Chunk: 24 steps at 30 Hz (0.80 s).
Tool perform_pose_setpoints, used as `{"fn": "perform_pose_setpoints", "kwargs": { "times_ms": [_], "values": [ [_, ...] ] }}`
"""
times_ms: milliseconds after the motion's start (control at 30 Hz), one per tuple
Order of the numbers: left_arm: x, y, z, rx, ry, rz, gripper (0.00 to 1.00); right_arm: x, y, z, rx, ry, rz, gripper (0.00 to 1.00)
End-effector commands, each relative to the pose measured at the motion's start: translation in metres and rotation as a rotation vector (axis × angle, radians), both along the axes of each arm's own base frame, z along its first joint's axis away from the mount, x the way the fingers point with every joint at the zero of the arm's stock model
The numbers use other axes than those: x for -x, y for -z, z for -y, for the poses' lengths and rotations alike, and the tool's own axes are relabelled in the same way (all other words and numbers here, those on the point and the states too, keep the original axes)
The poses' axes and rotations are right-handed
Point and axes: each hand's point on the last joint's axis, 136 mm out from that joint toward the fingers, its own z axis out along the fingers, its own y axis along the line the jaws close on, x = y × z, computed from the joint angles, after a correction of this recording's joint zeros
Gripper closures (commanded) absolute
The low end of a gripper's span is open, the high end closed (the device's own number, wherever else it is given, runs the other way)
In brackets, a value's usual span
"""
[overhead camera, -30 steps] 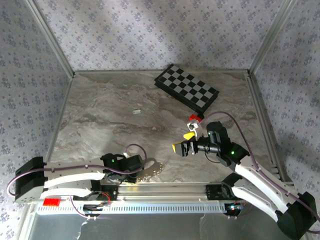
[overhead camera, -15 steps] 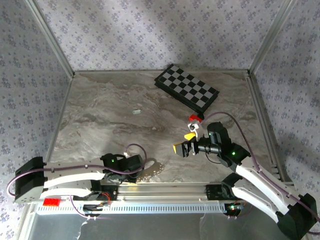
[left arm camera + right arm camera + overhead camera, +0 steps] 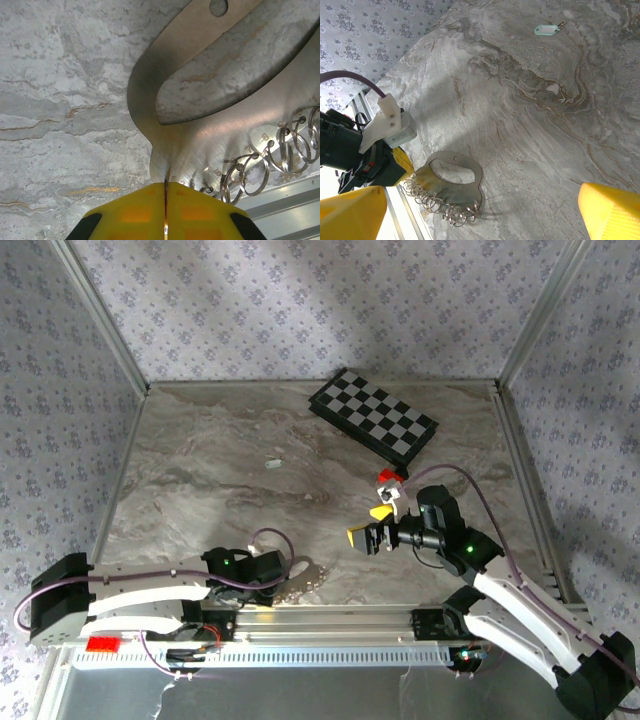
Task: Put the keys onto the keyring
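The keyring [image 3: 200,145] is a flat grey metal plate with an oval cut-out and several wire rings [image 3: 250,172] along one edge, lying at the table's near edge [image 3: 305,577]. My left gripper [image 3: 166,186] is shut on the plate's rim, its yellow fingers pressed together; the top view shows it [image 3: 278,581] just left of the plate. A pale mint-green key piece [image 3: 547,30] lies alone further out on the table [image 3: 272,464]. My right gripper [image 3: 367,524] hovers open and holds nothing, looking down on the keyring [image 3: 470,192] and the left gripper's fingers [image 3: 402,165].
A chessboard [image 3: 375,420] lies at the back right. A small red block [image 3: 388,478] sits just beyond the right gripper. A metal rail [image 3: 330,618] runs along the near edge right in front of the keyring. Patterned walls enclose the marble table [image 3: 200,490].
The left jaws closed the last bit onto the plate's rim. The right arm drifted very slightly to the right. The keyring has not moved.
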Motion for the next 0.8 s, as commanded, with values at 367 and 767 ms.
{"fn": "perform_pose_setpoints", "kwargs": {
  "times_ms": [367, 767],
  "values": [
    [-0.019, -0.047, 0.026, 0.072, 0.124, 0.157, 1.0, 0.002, -0.018, 0.0, -0.02, -0.008, 0.04, 0.0],
    [-0.035, -0.12, 0.085, 0.231, 0.374, 0.428, 1.0, 0.006, -0.034, 0.0, -0.051, -0.027, 0.072, 0.0]
  ]
}}
